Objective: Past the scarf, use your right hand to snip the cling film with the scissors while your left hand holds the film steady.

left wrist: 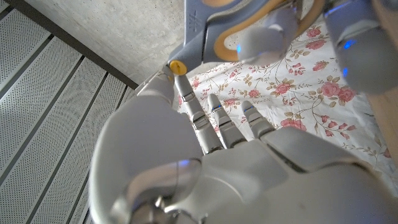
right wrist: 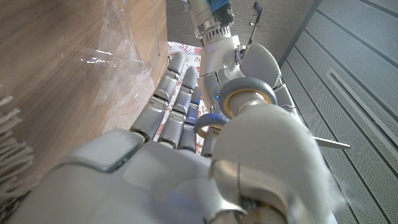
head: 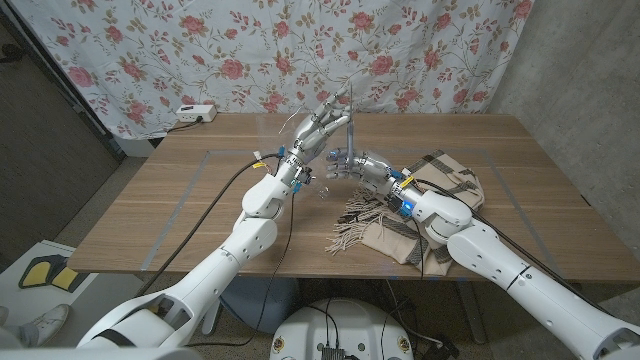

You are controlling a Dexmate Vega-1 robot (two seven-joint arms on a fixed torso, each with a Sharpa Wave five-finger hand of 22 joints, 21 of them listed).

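Clear cling film hangs raised over the middle of the table, held up by my left hand, whose fingers point up and away. My right hand sits just right of it and grips the scissors, blades pointing straight up beside the left fingers. The left wrist view has the grey and yellow scissors handles close above my left hand. In the right wrist view my right hand holds the handle loops, with film over the wood. The plaid scarf lies under my right forearm.
The scarf's fringe spreads toward the table's front. A white power strip lies at the wooden table's far left edge, below the floral curtain. A grey wall closes the right side.
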